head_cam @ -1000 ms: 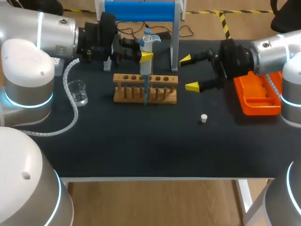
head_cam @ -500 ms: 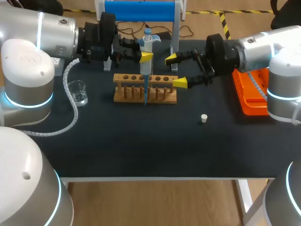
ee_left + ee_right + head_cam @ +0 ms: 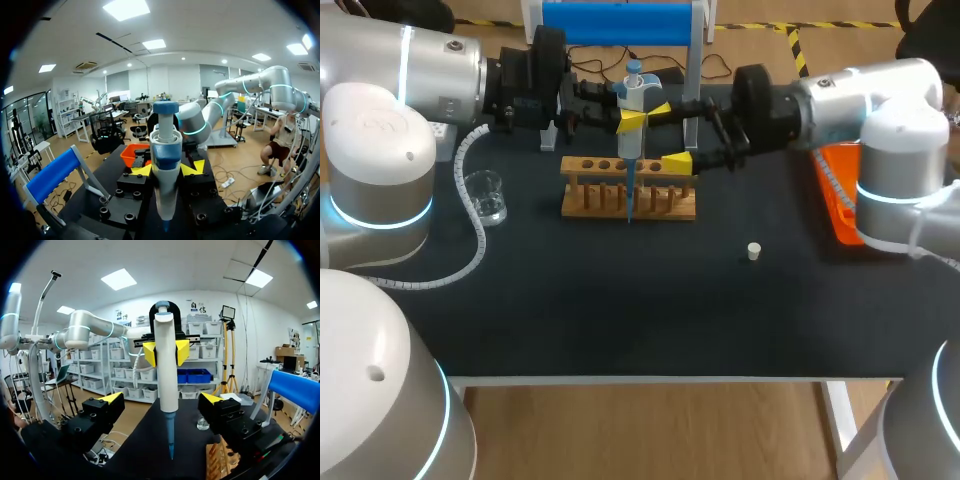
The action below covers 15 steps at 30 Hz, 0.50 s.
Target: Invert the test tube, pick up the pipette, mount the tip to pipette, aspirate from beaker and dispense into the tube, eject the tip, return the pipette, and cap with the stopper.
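A wooden rack (image 3: 660, 190) with a row of round holes is sitting on the dark counter (image 3: 620, 300), directly below the pipette (image 3: 632, 100). A clear glass beaker (image 3: 486, 196) is standing well off toward the left arm, beside a white coiled cable (image 3: 472, 215). A small white stopper (image 3: 754, 251) is lying apart on the right, and an orange tip box (image 3: 835, 205) is showing partly behind the right arm. A stand carrying a blue roll (image 3: 618, 22) is rising just behind the pipette.

The pipette is hanging upright: a smooth white barrel with a blue plunger cap and a slim blue tip pointing down at the rack.

The left pincer (image 3: 628, 121) is clamping the barrel between its yellow tips. The right pincer (image 3: 668, 135) is gaping wide, one finger on either side of the pipette, touching nothing.
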{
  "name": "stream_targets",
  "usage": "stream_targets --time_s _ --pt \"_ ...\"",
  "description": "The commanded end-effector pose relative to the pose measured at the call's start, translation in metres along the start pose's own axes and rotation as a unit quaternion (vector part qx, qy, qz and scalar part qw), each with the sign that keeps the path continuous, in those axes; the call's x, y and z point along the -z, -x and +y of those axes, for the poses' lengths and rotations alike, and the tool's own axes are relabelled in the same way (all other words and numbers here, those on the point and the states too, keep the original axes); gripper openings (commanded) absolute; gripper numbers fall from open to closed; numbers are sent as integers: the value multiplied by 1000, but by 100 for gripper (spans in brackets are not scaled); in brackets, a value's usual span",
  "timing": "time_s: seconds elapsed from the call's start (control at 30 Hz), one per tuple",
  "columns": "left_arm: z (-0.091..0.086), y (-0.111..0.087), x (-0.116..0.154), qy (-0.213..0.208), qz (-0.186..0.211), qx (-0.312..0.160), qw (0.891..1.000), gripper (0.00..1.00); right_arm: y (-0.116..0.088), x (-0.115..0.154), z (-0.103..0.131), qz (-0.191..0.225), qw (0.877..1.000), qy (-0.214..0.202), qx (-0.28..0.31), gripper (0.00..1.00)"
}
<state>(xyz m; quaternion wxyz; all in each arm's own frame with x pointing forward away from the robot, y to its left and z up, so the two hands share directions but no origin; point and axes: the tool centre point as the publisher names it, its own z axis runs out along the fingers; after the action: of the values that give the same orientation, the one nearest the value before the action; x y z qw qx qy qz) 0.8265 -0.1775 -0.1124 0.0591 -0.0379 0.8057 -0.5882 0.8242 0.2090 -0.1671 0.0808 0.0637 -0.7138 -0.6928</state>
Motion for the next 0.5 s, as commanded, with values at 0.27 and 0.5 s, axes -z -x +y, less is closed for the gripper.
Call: stream_targets --time_s 0.27,0.5 --pt "0 -1 0 -2 -1 -1 1000 0 -13 -13 2 -45 999 -1 0 100" --pt "0 -1 0 -2 -1 -1 1000 0 -16 -22 5 -51 999 -4 -8 100"
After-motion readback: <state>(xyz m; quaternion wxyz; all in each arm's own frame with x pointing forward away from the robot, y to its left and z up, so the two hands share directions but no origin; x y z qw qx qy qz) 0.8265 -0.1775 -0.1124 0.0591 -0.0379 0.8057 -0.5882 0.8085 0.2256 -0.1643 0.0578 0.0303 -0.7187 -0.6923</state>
